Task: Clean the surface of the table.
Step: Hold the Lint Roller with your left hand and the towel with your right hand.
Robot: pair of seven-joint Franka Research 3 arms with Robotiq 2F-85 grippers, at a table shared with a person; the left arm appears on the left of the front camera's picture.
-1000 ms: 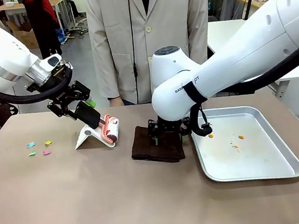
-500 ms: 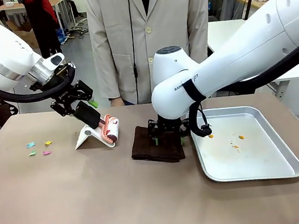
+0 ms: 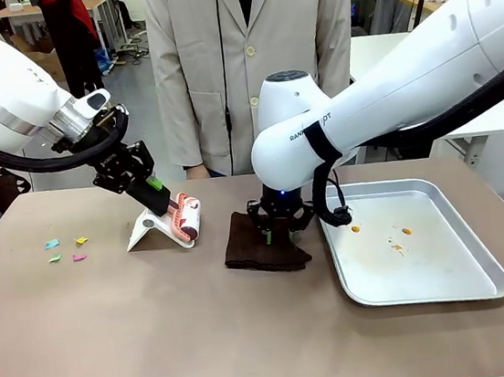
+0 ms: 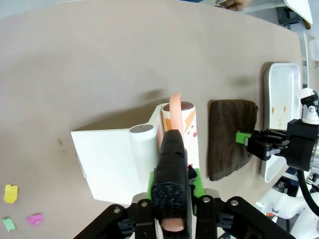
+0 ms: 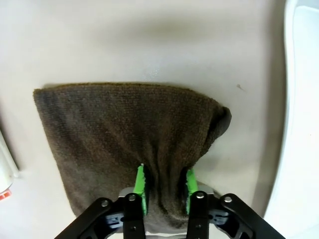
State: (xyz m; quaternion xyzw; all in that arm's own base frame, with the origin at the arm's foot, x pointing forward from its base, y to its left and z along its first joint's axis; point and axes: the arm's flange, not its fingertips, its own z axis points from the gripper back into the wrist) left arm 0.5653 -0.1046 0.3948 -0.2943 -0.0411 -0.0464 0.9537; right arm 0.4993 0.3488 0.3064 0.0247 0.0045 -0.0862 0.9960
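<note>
On the table (image 3: 159, 329), right jaws have bunched the cloth (image 3: 250, 248).

The table (image 3: 159, 329), a wide rectangular top in smooth matte taupe-brown with a pale front edge, lies level across the front view, bare toward 6 o'clock, with a few small coloured scraps (image 3: 66, 249) littering it at 9 o'clock.
</note>
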